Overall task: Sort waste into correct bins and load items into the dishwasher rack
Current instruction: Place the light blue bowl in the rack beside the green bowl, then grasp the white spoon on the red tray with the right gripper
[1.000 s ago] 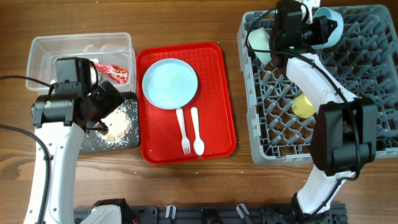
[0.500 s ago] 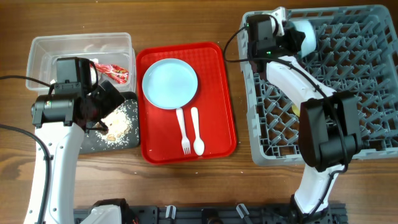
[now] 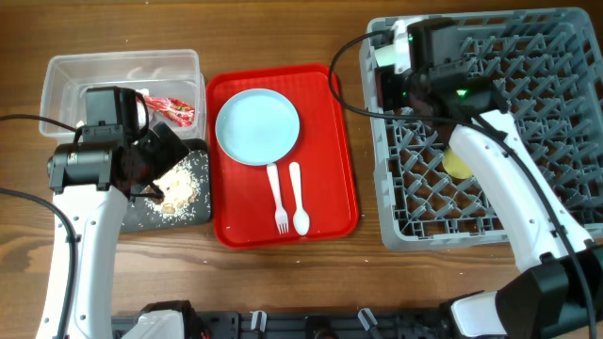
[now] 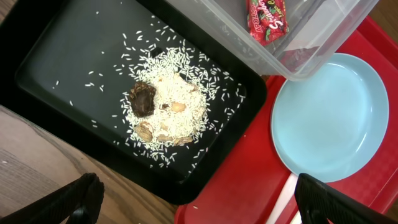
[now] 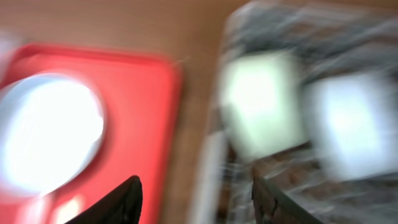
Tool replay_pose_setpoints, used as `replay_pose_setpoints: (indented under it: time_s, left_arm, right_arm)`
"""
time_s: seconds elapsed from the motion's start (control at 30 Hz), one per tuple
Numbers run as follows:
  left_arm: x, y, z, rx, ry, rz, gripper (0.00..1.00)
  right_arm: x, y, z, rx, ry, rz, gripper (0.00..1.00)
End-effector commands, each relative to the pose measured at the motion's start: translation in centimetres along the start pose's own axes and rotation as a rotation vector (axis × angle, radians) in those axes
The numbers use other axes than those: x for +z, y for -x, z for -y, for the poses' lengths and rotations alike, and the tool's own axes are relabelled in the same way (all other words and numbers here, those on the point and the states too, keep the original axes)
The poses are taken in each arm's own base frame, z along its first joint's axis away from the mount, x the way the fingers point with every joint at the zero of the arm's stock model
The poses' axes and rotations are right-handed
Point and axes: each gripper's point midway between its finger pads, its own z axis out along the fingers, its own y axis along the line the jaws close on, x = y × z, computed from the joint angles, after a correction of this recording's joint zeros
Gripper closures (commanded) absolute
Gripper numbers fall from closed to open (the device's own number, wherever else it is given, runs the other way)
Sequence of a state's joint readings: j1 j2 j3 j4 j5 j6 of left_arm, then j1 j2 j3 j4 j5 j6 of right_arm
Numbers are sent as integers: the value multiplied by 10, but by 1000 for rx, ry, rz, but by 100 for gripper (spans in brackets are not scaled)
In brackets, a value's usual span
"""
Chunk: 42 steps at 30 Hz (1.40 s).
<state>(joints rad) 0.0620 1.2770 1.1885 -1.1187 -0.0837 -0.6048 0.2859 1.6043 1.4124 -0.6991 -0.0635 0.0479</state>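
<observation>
My left gripper (image 4: 202, 205) hangs open and empty over the black tray's (image 4: 56, 56) near corner. Rice-like scraps (image 4: 168, 112) lie heaped in that tray. The red wrapper (image 4: 267, 22) lies in the clear tub (image 3: 122, 71). A pale blue plate (image 3: 258, 126), a white fork (image 3: 279, 200) and a spoon (image 3: 298, 198) lie on the red serving tray (image 3: 334, 160). My right gripper (image 5: 196, 205) is open with nothing between its fingers, above the left edge of the grey rack (image 3: 528, 202). In the blurred right wrist view the mint-green bowl (image 5: 264, 102) and pale blue bowl (image 5: 354, 124) sit in the rack. The yellow cup (image 3: 459, 162) is in the rack too.
Wooden table (image 3: 283, 38) shows around everything. The clear tub and black tray stand at the left, touching the red tray's left side. A strip of bare wood separates the red tray from the rack. The right arm (image 3: 499, 169) stretches across the rack's left half.
The right gripper carried the pale blue bowl leftward along the rack's far side and opened off it; the arm now sits over the rack's far-left corner. The left arm is still.
</observation>
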Motion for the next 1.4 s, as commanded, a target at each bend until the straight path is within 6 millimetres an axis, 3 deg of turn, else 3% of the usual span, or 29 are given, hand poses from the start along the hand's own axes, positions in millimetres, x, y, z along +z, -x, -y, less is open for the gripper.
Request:
replay_pose_setpoints:
  time_s: [0.0,0.03,0.07,0.23,0.33,0.47,0.7,1.23,1.37]
  left_arm:
    - [-1,2,-1,-11,-2,5,0]
    - [-1,2,-1,-11,-2,5,0]
    - [-1,2,-1,-11,-2,5,0]
    - [-1,1,-1,-11,-1,4,0]
    - [-1,1,-1,-11,1,1,0]
    - [-1,1,-2,-11,1,1,0]
    - [-1,0,-2,-10,3,-2,0]
    - [-1,-1,-3,-9,7,-7,0]
    - [-1,-1,-3,-6,7,-7,0]
  right_arm:
    - [5,-44,-82,50,324,-200,42]
    - [8,-62,-92,31,314,-269,42]
    - [17,-96,-109,8,269,-401,42]
    - [44,-171,-155,59,143,-643,42]
    - [52,-211,-160,71,30,-760,42]
    - [58,-243,-167,49,-4,-865,42]
    - [65,-269,-174,49,-71,-920,41]
    - [71,-265,-174,75,-88,-888,44]
    - [77,-291,-180,97,-53,-1003,43]
